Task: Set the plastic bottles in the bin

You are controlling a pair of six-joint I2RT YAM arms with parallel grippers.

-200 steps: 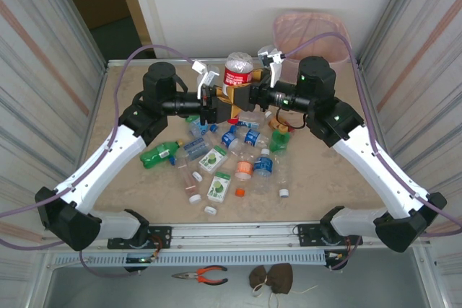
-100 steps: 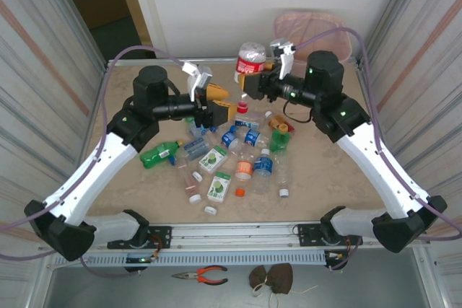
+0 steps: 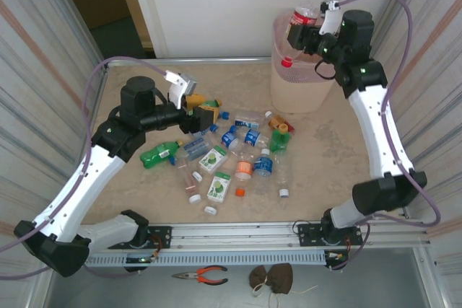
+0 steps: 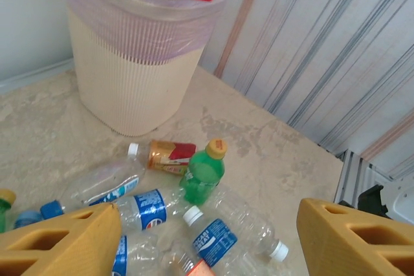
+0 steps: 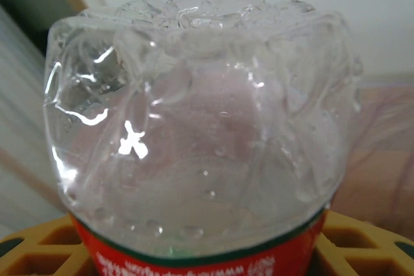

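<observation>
We see the red-labelled bottle (image 3: pixel 298 19) over the mouth of the bin (image 3: pixel 299 95), at the far right corner of the bench (image 3: pixel 325 160). Its long axis is steeply tilted, red cap lowest. From above we get that pose. Our right wrist view adds the dented clear base and the right fingers (image 5: pixel 42 247) clamped on its label. Our left wrist view puts the cap at the pink-lined rim. The left fingers (image 4: pixel 352 237) stand apart, empty, above the loose bottles (image 3: pixel 234 153) mid-bench.
</observation>
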